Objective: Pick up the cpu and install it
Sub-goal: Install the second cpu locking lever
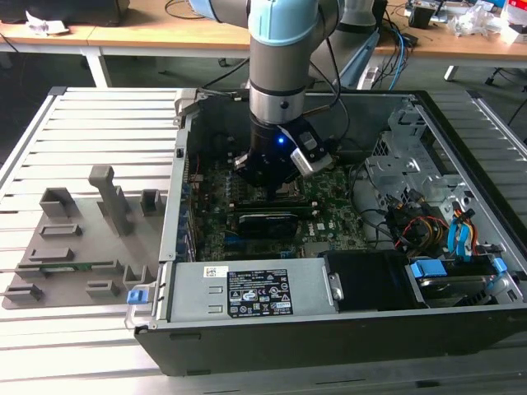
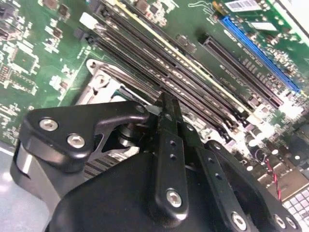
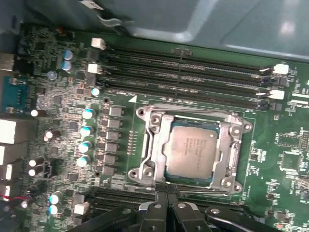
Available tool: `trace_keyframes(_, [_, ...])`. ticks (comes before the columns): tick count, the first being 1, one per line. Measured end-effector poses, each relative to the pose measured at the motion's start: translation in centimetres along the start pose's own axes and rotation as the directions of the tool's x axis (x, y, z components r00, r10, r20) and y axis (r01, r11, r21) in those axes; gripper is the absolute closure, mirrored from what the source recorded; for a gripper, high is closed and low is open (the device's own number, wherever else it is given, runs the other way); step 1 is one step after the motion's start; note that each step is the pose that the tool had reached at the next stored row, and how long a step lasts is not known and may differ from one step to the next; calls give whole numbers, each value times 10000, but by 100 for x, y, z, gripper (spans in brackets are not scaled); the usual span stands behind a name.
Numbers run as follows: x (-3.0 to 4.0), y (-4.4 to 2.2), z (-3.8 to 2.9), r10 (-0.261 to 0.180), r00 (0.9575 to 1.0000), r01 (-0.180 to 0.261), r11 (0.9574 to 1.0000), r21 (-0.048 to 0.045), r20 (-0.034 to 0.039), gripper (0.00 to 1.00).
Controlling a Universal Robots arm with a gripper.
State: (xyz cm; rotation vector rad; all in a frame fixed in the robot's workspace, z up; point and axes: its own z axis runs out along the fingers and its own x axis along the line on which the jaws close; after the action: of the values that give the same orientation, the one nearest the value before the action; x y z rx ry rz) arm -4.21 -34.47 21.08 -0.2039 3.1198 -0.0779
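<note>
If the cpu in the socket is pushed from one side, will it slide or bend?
Probably neither. The cpu lies flat inside the socket frame, whose edges should block sliding. Its metal top looks rigid, so bending seems unlikely. Being thin and small, it is likely light.

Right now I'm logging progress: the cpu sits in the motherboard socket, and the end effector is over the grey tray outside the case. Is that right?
Not quite. The cpu does sit in the socket, as the first wrist view shows. But the end effector is inside the computer case, over the motherboard, not over the grey tray; the exterior view shows this.
</note>
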Motion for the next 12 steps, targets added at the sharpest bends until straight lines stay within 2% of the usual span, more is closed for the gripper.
trace_keyframes(3, [-74, 21, -1, -1, 10000, 1, 10000, 48, -11, 89])
trace_keyframes(8, [-145, 54, -2, -1, 10000, 1, 9999, 102, -21, 89])
trace_keyframes(12, [-175, 156, -7, -3, 10000, 4, 9998, 182, -31, 89])
